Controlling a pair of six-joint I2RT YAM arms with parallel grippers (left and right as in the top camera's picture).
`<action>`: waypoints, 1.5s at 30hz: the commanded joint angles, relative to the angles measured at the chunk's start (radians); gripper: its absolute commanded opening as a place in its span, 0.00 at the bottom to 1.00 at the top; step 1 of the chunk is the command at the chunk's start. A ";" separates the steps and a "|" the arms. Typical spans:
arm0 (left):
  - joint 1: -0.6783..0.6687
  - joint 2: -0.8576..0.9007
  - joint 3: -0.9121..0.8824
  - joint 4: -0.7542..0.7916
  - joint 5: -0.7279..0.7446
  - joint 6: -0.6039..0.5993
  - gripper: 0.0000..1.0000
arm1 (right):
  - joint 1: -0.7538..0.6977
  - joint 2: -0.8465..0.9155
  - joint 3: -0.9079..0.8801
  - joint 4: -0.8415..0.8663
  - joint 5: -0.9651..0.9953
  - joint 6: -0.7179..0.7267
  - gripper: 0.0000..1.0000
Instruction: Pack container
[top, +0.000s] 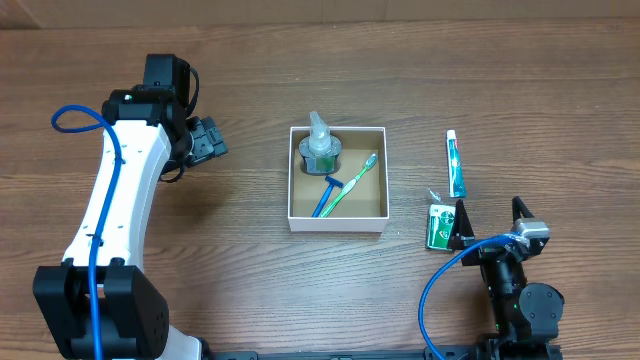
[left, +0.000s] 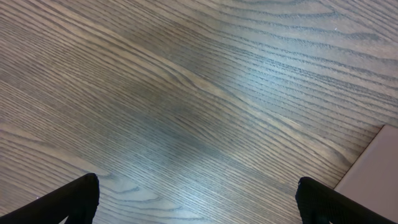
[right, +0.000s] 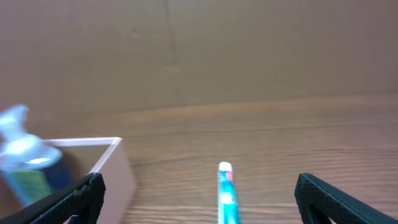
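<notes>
The container (top: 337, 221), a small square white box with a brown inside, sits mid-table. It holds a clear bottle with a nozzle cap (top: 321, 148), a green toothbrush (top: 357, 181) and a blue razor (top: 327, 194). A teal toothpaste tube (top: 455, 163) and a green sachet (top: 438, 225) lie right of the box. My right gripper (top: 490, 222) is open and empty, raised above the table at the front right beside the sachet; its wrist view shows the tube (right: 227, 195) and the box wall (right: 115, 167). My left gripper (top: 210, 140) is open and empty, left of the box, over bare wood (left: 198, 202).
The wooden table (top: 250, 270) spreads all round the box. A corner of the box (left: 375, 175) shows at the right edge of the left wrist view. A brown cardboard wall (right: 199, 50) stands behind the table.
</notes>
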 joint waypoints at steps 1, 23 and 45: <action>0.004 -0.024 0.021 0.002 -0.010 0.001 1.00 | -0.005 -0.010 -0.010 0.019 -0.132 0.049 1.00; 0.004 -0.024 0.021 0.002 -0.010 0.001 1.00 | -0.005 0.844 1.004 -0.814 -0.211 0.045 1.00; 0.004 -0.024 0.021 0.002 -0.010 0.001 1.00 | 0.090 1.516 0.953 -0.899 0.010 0.165 1.00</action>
